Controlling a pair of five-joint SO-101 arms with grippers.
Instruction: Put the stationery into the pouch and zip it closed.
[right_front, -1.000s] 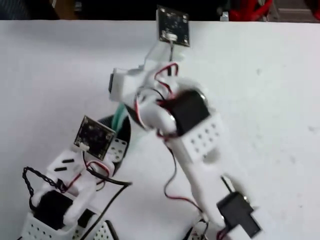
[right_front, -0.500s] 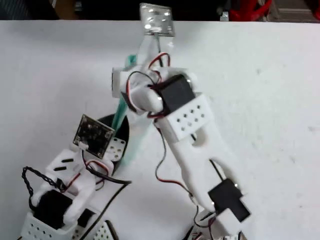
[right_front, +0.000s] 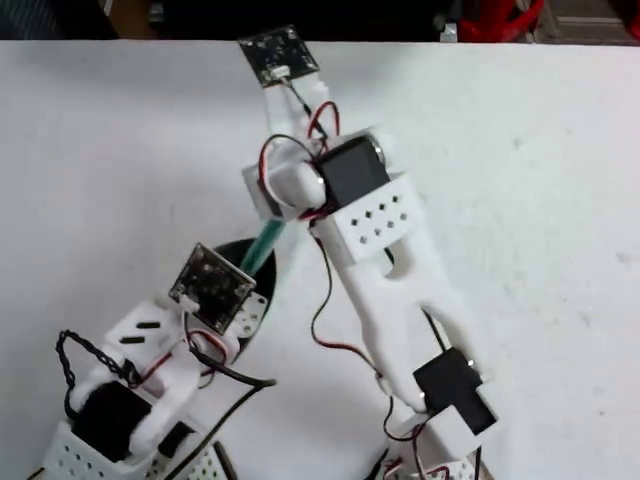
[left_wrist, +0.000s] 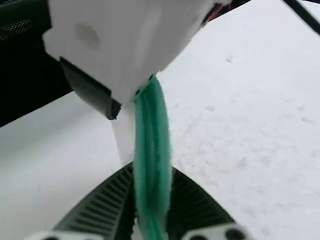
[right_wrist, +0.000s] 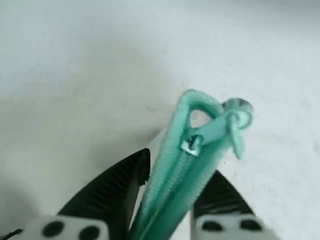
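I see left gripper clamped tight on green pouch. Right gripper pinches pouch's other end, beside zipper pull. Pouch spans between both arms, edge-up over white table.

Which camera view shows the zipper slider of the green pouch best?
The right wrist view: the zipper slider and pull tab sit at the end of the green pouch, held in the right end effector. The left wrist view has the pouch edge-on; the high view, a short green strip.
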